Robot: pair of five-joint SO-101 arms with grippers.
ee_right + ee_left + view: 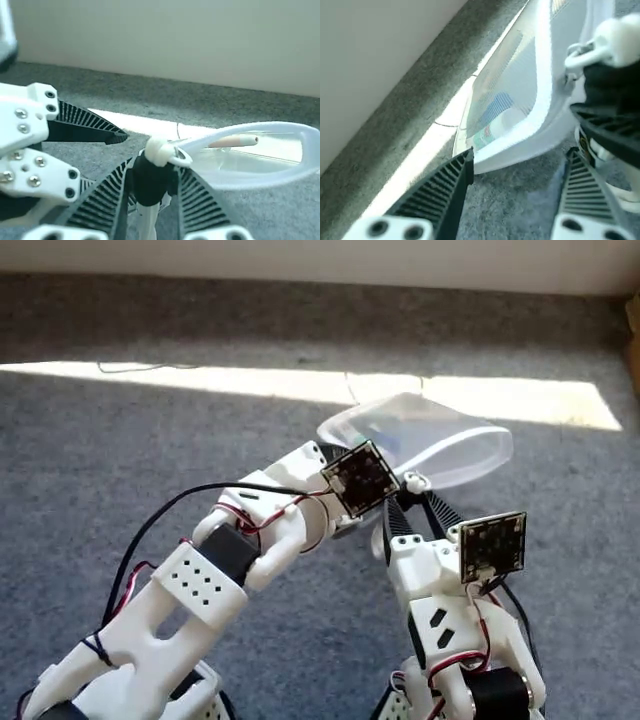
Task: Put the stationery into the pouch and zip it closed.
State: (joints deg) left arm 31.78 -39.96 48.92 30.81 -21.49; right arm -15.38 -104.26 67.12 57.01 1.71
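A translucent white pouch (430,445) lies on the grey carpet, its mouth gaping. Inside it I see a blue and white item (496,116) and a beige pen-like stick (233,141). My right gripper (152,182) is shut on the black zipper pull (150,177), which has a white knob (158,150) at the pouch's near corner (413,481). My left gripper (517,175) stands open just beside it, its ribbed fingers (447,187) straddling the pouch's lower edge (520,145) without touching it. The left arm's wrist (360,478) covers part of the pouch.
Grey carpet (150,470) spreads all round, with a bright band of sunlight (200,378) behind the pouch and a pale wall (175,35) farther back. A thin cable (130,367) lies in the sunlit strip. The two arms stand close together.
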